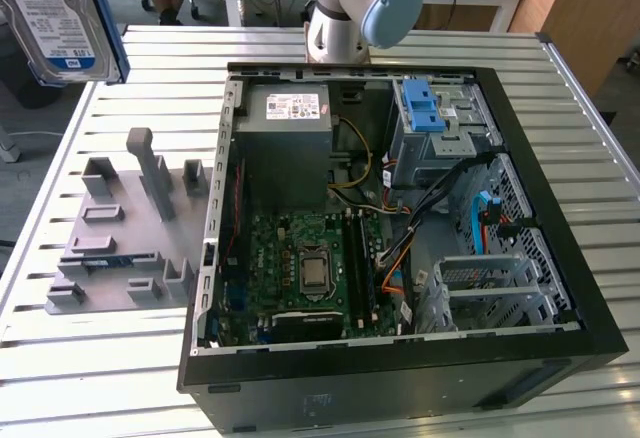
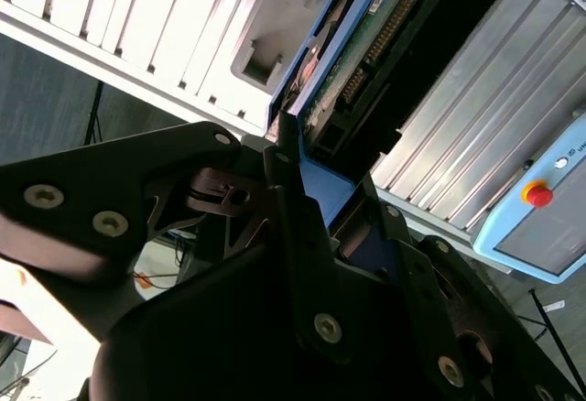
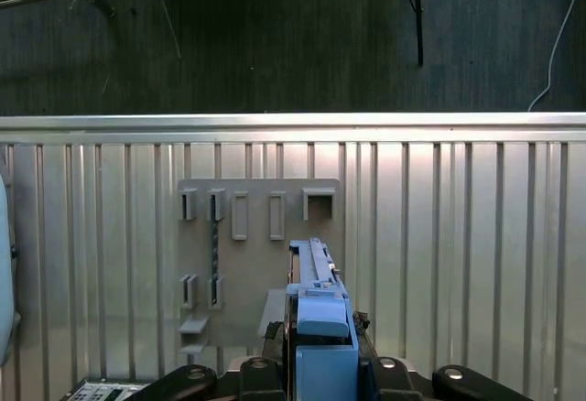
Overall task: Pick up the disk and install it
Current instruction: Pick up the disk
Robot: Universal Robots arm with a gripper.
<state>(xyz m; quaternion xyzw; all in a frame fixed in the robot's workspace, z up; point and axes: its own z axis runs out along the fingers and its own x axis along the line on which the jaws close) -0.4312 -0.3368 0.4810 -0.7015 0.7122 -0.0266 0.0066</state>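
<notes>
The disk (image 1: 60,18), a silver drive with a white-and-blue label in a blue carrier bracket, hangs high above the table at the exterior view's upper left, close to the camera. In the first wrist view it stands edge-on (image 3: 320,314) between the black fingers of my gripper (image 3: 320,364), above the grey fixture plate (image 3: 261,264). The second wrist view shows the green circuit-board underside of the disk (image 2: 371,48) and its blue frame, with my gripper (image 2: 320,181) shut on its lower end.
An open computer case (image 1: 560,258) lies on the slatted metal table (image 1: 590,128), with a grey power supply (image 1: 290,143), a motherboard (image 1: 310,268) and a drive cage with a blue handle (image 1: 425,113). A grey slotted fixture plate (image 1: 120,238) lies beside the case.
</notes>
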